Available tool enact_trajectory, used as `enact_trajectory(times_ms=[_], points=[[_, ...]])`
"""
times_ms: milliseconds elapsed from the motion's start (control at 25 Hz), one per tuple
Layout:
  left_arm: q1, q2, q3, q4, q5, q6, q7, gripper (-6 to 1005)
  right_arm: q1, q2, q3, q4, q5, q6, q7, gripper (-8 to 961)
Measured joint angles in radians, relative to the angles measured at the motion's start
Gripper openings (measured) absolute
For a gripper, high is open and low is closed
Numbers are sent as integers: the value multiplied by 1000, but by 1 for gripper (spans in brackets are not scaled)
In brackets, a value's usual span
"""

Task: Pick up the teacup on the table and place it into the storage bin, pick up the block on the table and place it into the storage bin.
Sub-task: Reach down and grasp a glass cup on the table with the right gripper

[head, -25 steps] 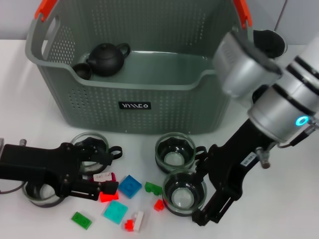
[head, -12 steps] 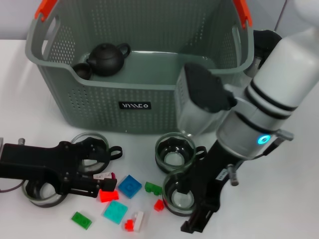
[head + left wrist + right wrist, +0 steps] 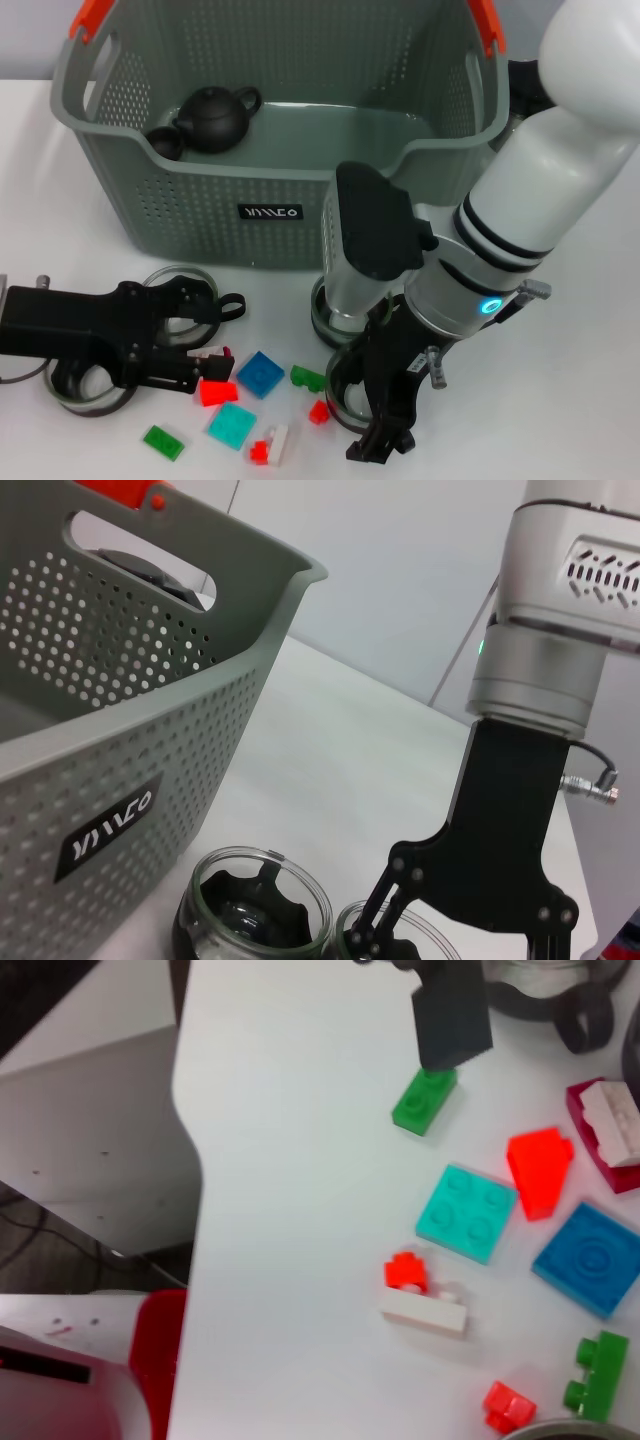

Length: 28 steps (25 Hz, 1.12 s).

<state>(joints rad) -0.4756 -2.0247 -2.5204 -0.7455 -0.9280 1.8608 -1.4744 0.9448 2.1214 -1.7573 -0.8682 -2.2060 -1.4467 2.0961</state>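
The grey-green storage bin (image 3: 270,190) stands at the back of the table. In front of it my right gripper (image 3: 368,396) hangs open astride the front glass teacup (image 3: 338,392), seen close in the left wrist view (image 3: 425,942) under that gripper (image 3: 450,935). A second glass teacup (image 3: 325,312) sits just behind it, partly hidden by the arm. My left gripper (image 3: 215,362) hovers above the table at the front left, with a magenta-and-white block (image 3: 218,355) at its tip and a red block (image 3: 215,392) beside it.
A black teapot (image 3: 213,118) and small black cup (image 3: 163,142) are inside the bin. Two more glass cups (image 3: 185,290) (image 3: 80,392) flank the left gripper. Loose blocks lie in front: blue (image 3: 260,374), teal (image 3: 232,425), green (image 3: 161,441), green (image 3: 307,378), red-and-white (image 3: 268,445).
My right arm has swung left over the table and turned, its gripper staying at the front teacup. The left gripper has barely moved.
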Motion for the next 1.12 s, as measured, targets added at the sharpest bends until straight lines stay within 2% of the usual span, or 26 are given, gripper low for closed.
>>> enact_trajectory(times_ms=[480,920,1120], points=[[-3,-3,0,0,0,-7,11,829,-1,2,-58,6,5,39,6,931],[2,-3,-4,1,0,-8,22,829,-15,1,-104,-18,5,56,39,745],[4,-2,-6,2,0,-8,23,829,-22,-1,-100,-39,6,54,54,557]])
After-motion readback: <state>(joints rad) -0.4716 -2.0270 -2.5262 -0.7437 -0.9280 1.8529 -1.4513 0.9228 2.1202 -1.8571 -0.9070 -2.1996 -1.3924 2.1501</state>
